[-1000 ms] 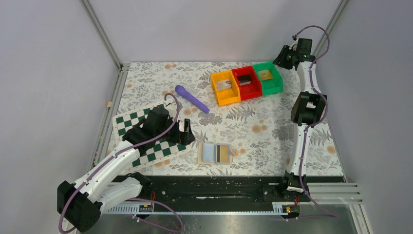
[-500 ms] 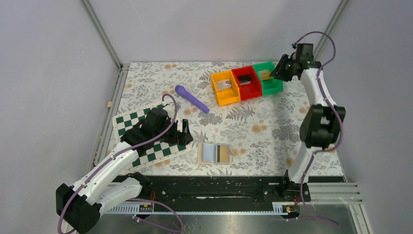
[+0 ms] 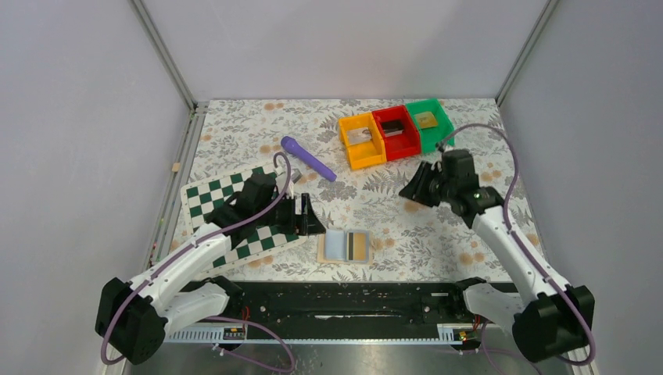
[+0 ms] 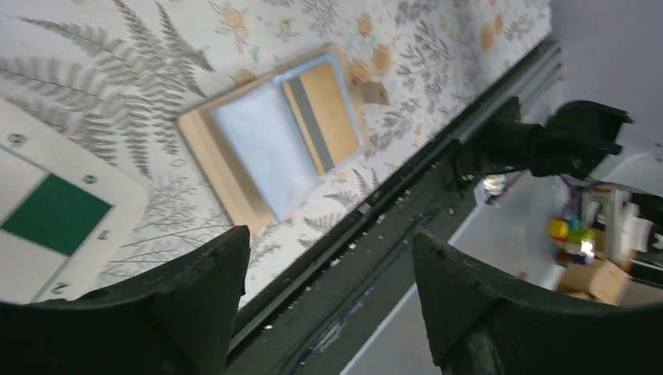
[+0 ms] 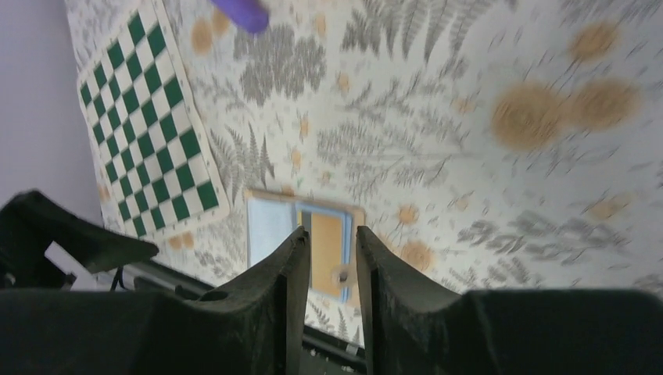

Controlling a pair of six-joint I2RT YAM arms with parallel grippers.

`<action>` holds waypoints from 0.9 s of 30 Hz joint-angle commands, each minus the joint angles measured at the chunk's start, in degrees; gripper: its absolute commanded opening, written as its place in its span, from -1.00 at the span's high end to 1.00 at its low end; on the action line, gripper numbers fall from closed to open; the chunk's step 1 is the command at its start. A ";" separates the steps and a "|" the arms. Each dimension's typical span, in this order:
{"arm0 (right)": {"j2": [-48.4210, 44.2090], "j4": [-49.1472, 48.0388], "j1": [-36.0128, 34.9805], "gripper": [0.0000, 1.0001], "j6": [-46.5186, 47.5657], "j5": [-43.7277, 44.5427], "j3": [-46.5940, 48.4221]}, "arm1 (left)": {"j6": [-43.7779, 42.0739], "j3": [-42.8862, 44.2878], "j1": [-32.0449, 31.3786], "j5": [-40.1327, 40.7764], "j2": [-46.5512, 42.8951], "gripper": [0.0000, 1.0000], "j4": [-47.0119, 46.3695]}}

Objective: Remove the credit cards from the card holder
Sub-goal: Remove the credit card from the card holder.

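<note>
We see the card holder (image 3: 346,246) lying open and flat on the floral tablecloth (image 3: 406,234). 1 half is light blue; the other shows a tan card with a dark stripe. The left gripper (image 3: 310,219) hovers just left of the holder, over the near edge of the checkered board (image 3: 205,195), its 2 fingers spread wide and empty. The right gripper (image 3: 412,191) hangs beyond the holder and to its right, apart from it, its fingers drawn to a narrow slit and grasping nothing. Farther beyond the holder stand 3 bins, the orange bin (image 3: 361,141), the red bin (image 3: 396,133) and the green bin (image 3: 430,125), and a purple stick (image 3: 309,158) lies there too.
</note>
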State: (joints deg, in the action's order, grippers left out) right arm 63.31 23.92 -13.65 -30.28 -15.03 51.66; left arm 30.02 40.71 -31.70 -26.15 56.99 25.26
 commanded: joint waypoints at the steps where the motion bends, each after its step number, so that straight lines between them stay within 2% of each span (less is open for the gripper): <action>1: -5.53 -3.49 -6.57 0.30 -8.51 1.40 -7.15 | 8.28 -3.62 -0.44 -10.36 2.72 -0.37 -14.52; 3: -7.21 -5.14 -10.62 0.30 -11.00 2.06 -10.44 | 10.76 -4.99 -1.48 -10.30 4.80 -0.20 -18.08; 8: -6.37 -8.30 -18.48 0.24 -14.77 -0.59 -14.83 | 14.76 -7.54 -4.72 -9.59 10.96 -0.02 -24.88; 11: -6.57 -11.43 -23.14 0.19 -16.84 0.68 -16.26 | 13.47 -7.14 -6.79 -7.05 14.30 0.17 -26.20; 13: -6.85 -14.73 -25.56 -0.06 -17.71 1.18 -17.00 | 12.61 -7.00 -7.27 -5.96 16.50 0.29 -25.92; 15: -6.83 -15.41 -27.15 -0.20 -18.51 2.59 -17.08 | 12.20 -7.24 -7.25 -5.67 18.50 0.37 -26.36; 22: -1.82 -18.13 -30.38 0.00 -20.61 3.90 -17.23 | 10.61 -8.30 -7.28 -4.15 22.30 0.53 -26.66; 27: 2.23 -20.92 -31.51 -0.03 -20.52 6.02 -18.03 | 10.43 -8.98 -7.41 -2.82 23.88 0.57 -26.41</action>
State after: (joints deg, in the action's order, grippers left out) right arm 63.44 6.85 -44.18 -49.91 -12.40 34.20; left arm 41.80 32.36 -38.96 -30.96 79.88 1.58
